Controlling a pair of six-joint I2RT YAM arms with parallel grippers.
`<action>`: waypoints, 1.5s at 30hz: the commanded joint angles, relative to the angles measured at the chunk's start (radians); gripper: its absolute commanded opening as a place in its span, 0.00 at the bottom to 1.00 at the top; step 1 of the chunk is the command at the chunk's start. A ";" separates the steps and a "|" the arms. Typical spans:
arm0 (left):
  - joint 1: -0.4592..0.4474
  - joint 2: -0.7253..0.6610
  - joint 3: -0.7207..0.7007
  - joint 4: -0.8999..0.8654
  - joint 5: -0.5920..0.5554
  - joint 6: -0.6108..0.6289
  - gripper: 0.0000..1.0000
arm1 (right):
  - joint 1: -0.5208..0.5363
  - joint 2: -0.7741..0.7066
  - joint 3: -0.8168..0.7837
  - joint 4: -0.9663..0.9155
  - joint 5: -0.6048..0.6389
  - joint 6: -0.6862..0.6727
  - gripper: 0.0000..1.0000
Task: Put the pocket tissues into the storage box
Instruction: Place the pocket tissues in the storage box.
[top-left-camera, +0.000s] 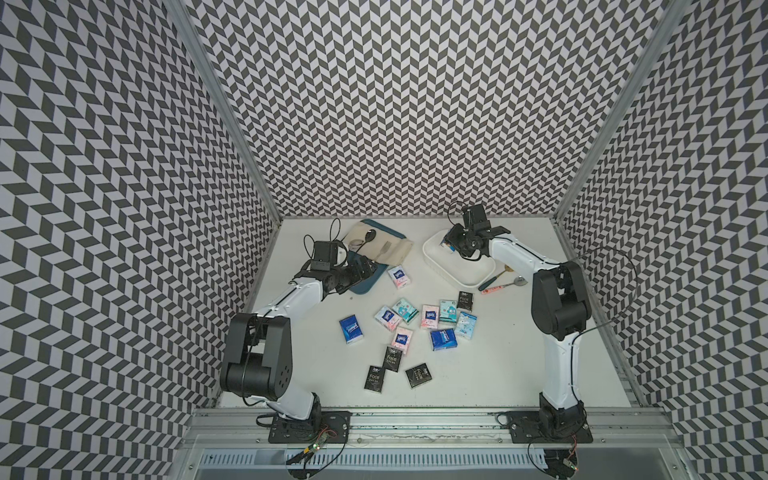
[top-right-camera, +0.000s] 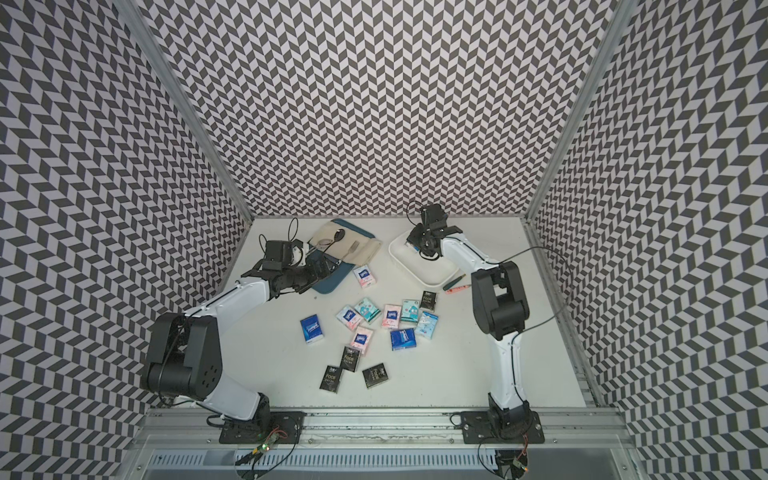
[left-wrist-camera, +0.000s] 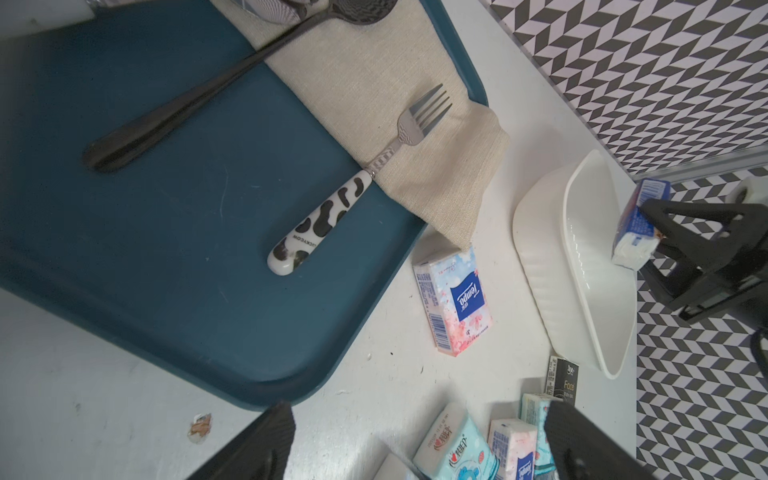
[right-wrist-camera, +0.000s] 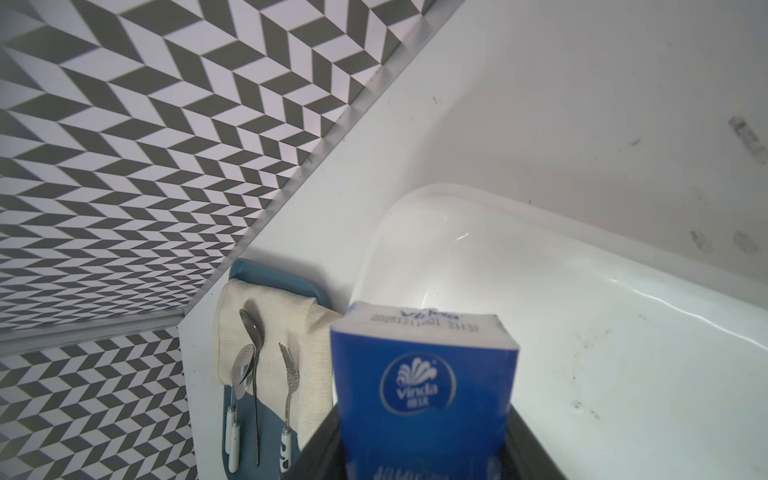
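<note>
- My right hand (top-left-camera: 452, 246) was closed partway on one dark blue Vinda packet (right-wrist-camera: 424, 395), which was pinched between both fingers.
- That packet stood on end over the far corner of the storage box (top-left-camera: 467, 271), on the side toward the tray. I couldn't tell whether it touched the box floor.
- My left hand (top-left-camera: 365, 268) had its jaws spread wide with nothing in them. It hovered at the near edge of the blue tray (left-wrist-camera: 124, 249).
- The loose packets lay flat on the table (top-left-camera: 519, 365) between my arms, all outside the box.
- A pink-white Tempo packet (top-left-camera: 400, 277) sat just beside the tray's corner, apart from the others.
- The main cluster (top-left-camera: 430, 316) was a mix of pink-white, teal and dark blue, with one black Face packet (top-left-camera: 464, 301) nearest the box.
- Three more black Face packets (top-left-camera: 392, 358) lay nearer my bases.
- On the tray, the beige cloth (left-wrist-camera: 374, 83) lay under the tines of the cow-print fork (left-wrist-camera: 332, 208).
</note>
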 joint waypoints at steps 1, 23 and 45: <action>-0.004 -0.032 -0.007 -0.007 0.007 0.021 1.00 | -0.004 0.035 0.032 0.067 0.033 0.106 0.50; -0.004 -0.050 -0.001 -0.024 0.008 0.018 1.00 | -0.014 0.209 0.191 -0.012 0.063 0.236 0.67; 0.005 -0.015 -0.005 -0.015 0.019 0.025 1.00 | 0.066 -0.099 0.040 0.015 0.015 -0.228 0.74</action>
